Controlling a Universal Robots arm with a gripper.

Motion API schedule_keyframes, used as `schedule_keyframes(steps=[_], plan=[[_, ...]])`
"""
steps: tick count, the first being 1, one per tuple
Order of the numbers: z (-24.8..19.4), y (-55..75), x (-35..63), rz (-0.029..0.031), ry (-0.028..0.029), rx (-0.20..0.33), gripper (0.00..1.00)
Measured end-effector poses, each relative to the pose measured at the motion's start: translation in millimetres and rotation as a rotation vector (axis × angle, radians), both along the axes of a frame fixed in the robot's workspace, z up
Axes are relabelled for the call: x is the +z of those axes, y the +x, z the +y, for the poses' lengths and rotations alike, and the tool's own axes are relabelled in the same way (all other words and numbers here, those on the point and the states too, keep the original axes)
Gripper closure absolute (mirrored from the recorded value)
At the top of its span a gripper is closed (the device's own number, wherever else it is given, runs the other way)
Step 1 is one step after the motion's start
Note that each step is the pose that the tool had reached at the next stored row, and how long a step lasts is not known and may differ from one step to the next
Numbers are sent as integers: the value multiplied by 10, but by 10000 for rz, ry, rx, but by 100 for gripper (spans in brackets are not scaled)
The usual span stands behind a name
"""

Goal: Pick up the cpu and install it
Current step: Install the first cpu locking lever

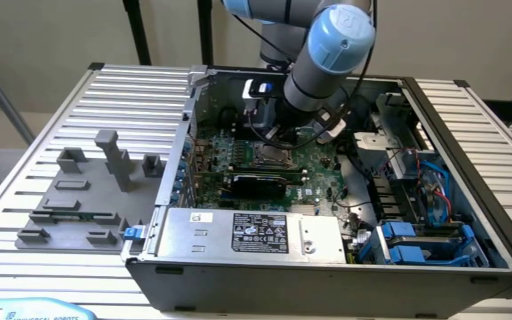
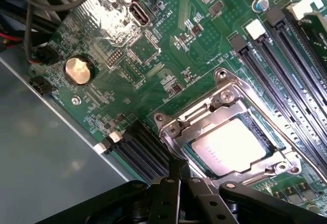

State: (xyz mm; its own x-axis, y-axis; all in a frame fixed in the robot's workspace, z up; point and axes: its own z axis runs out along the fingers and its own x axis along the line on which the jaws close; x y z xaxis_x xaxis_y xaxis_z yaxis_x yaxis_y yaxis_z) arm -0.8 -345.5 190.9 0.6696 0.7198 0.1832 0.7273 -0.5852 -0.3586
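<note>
Cpu [image 2: 231, 145]: flat square, silvery metal top, seated in steel-framed socket [image 2: 225, 101].
Gripper [image 2: 176, 175]: black fingers closed, empty, just beside the socket.

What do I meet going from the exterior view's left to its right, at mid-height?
Slatted table → grey tray blocks → case wall → motherboard → drive bays with blue latches → case's far wall.

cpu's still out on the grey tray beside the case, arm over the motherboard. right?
Not quite. The cpu lies in the motherboard socket, inside the metal frame, as the wrist view shows. The arm is indeed over the motherboard, inside the case.
</note>
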Motion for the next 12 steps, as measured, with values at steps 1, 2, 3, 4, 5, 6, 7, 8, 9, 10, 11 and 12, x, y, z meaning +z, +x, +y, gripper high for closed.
schedule_keyframes(steps=[1, 2, 3, 4, 5, 6, 7, 8, 9, 10, 11, 12], plan=[[0, 9, -1, -1, 1, 11, 89], [-1, 17, -1, -1, 1, 25, 89], [-3, 25, -1, -1, 0, 43, 89], [-5, 31, -1, -1, 0, 62, 89], [-7, 36, -2, -1, -3, 86, 89], [-10, 39, -3, 0, -1, 118, 89], [-12, 41, -4, -1, 1, 151, 89], [-15, 42, -6, -1, 2, 187, 89], [-17, 44, -8, -1, 4, 222, 89], [-19, 45, -9, -1, 5, 259, 89], [-21, 47, -11, -1, 4, 297, 89], [-21, 50, -12, 0, 2, 336, 89]])
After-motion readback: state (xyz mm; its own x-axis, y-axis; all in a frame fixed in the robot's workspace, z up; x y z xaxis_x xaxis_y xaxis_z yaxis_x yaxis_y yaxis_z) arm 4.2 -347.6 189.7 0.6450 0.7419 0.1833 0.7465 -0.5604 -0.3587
